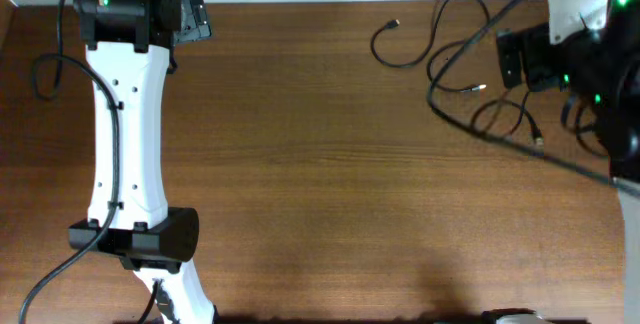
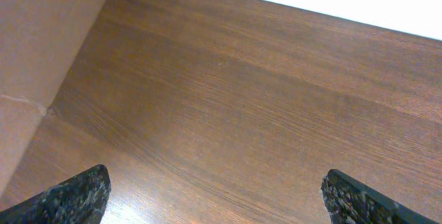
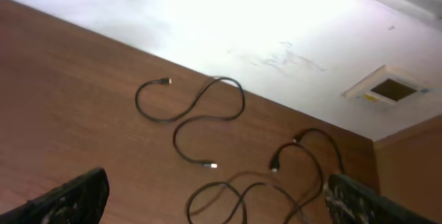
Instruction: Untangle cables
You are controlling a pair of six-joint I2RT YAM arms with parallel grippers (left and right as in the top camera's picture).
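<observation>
Right wrist view: the right hand [image 3: 214,200] is released, its fingers spread wide and grasping nothing, above the wooden desk [image 3: 76,106]. Just beyond it lie the cables [image 3: 243,101], thin black cords in loose loops near the desk's far edge. The left hand [image 2: 221,196], also released, hangs well apart from them.

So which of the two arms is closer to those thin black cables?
Right. The right arm sits just beside the cables at the right end of the table; the left arm is along the opposite end, well away from them.
</observation>
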